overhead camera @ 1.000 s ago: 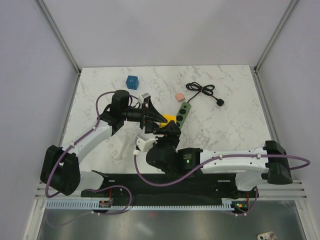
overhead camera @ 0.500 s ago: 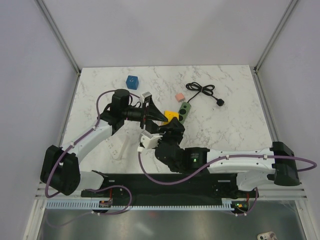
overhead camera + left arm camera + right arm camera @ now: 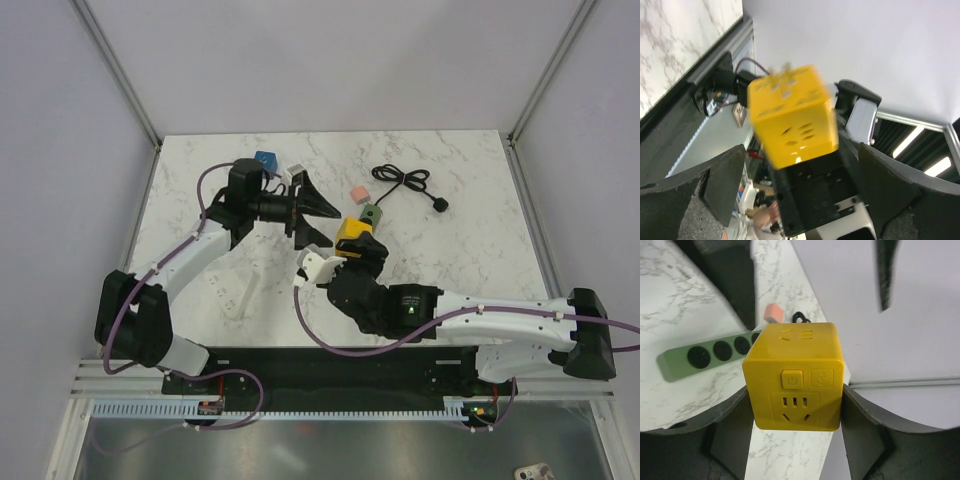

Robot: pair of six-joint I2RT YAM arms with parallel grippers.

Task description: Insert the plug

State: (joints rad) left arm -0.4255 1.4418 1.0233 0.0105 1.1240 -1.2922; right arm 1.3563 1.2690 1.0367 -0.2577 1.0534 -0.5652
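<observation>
Right wrist: yellow cube hides green power strip (partly).

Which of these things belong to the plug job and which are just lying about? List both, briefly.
For the job:
- yellow cube adapter, clamped in the right gripper
- green power strip
- left gripper, open near the adapter

Lying about:
- blue cube
- pink cube
- black cord and plug, apparently the strip's own lead

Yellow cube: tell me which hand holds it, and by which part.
The right hand holds the yellow cube by two opposite side faces. The left hand is open and empty.
</observation>
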